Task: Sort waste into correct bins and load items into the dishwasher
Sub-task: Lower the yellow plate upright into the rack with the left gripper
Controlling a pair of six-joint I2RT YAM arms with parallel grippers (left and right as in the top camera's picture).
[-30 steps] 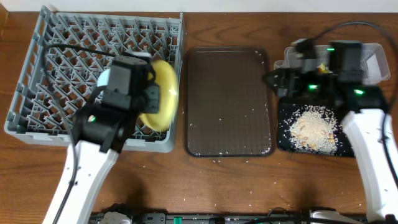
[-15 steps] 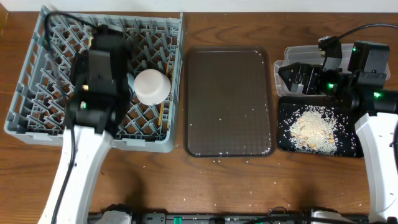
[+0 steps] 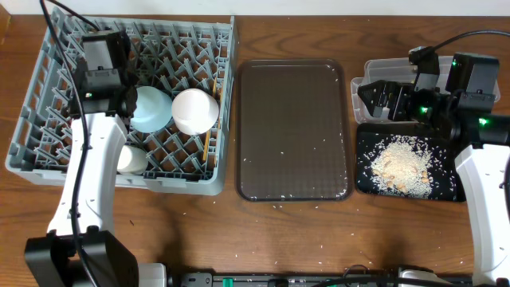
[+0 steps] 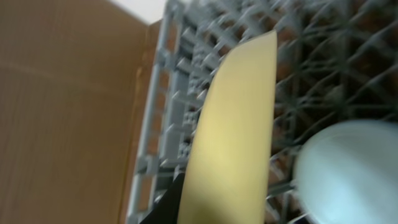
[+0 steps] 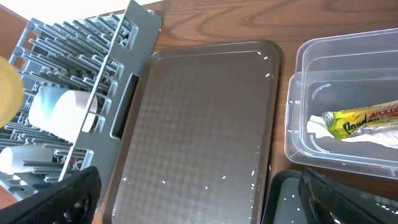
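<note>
The round yellow plate is held on edge over the far left part of the large square grey plastic dish rack. It appears to be pinched at its rim by the left gripper, though only one dark finger is seen in the wrist view, and from overhead the plate is hidden under the arm. The right gripper is spread wide and empty above the left end of the clear rectangular plastic tub. A slip is judged the chief risk. If the plate is let go before it is seated between pegs, it may tip flat or be knocked against the light blue bowl just to its right. Grains scattered on the brown tray and the table may also be missed. In the rack are counted one plate, two bowls (the blue one and a white bowl) and one small white cup. A thin wooden line is taken for the chopsticks, whose number cannot be told. One yellow-and-green sachet and one crumpled white paper napkin are seen in the tub. One heap of pale rice-like crumbs is seen in the shallow glossy black tray.
</note>
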